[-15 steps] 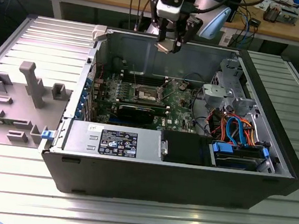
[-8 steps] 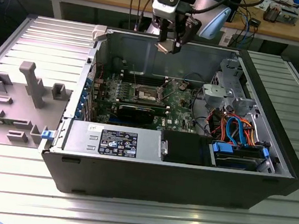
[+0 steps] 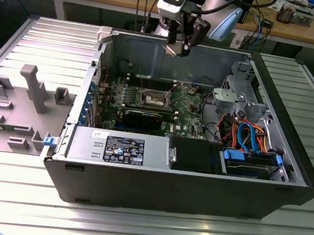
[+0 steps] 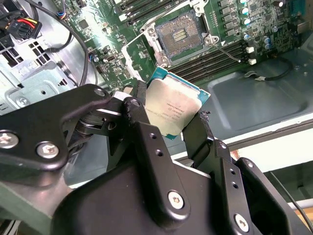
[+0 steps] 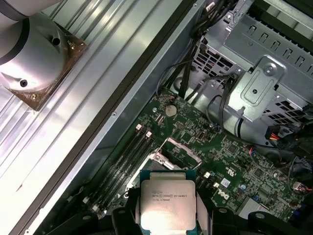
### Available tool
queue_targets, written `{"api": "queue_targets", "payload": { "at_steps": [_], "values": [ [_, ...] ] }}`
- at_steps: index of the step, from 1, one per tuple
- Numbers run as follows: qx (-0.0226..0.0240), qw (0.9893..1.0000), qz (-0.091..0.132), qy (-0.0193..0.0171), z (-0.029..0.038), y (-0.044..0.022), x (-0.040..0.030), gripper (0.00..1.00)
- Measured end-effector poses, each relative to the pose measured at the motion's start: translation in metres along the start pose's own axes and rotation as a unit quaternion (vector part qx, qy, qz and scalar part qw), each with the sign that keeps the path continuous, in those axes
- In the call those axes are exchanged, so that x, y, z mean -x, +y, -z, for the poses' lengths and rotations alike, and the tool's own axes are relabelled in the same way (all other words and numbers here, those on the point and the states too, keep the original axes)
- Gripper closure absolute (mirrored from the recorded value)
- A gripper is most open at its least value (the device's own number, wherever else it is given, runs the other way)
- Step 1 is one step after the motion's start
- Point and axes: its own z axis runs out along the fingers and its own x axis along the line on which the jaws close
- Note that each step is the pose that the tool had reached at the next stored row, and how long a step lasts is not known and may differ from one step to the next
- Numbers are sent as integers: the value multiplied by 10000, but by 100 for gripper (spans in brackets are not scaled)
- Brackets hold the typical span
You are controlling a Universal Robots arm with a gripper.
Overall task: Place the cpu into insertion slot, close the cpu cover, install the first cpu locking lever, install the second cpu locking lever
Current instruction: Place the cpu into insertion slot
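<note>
Silver-grey square cpu, teal-rimmed, print on top, clamped by 2 opposite edges in gripper, well clear of the uncovered insertion slot

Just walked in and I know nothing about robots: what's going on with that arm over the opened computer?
The arm's gripper is shut on the cpu, holding the small square chip in the air over the open case. Below it, on the green motherboard, the insertion slot lies bare, its pins showing, with no chip in it. So the cpu has not yet been placed.
</note>
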Motion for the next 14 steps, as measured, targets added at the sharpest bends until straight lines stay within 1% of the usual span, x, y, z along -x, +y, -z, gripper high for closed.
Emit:
{"api": "queue_targets", "payload": {
  "at_steps": [10,13,14],
  "values": [
    [0,10000,-7,-1,0,0,0,46],
    [3,9999,-109,-10,-2,0,0,46],
    [5,9997,-223,-20,-3,0,0,46]
  ]
}}
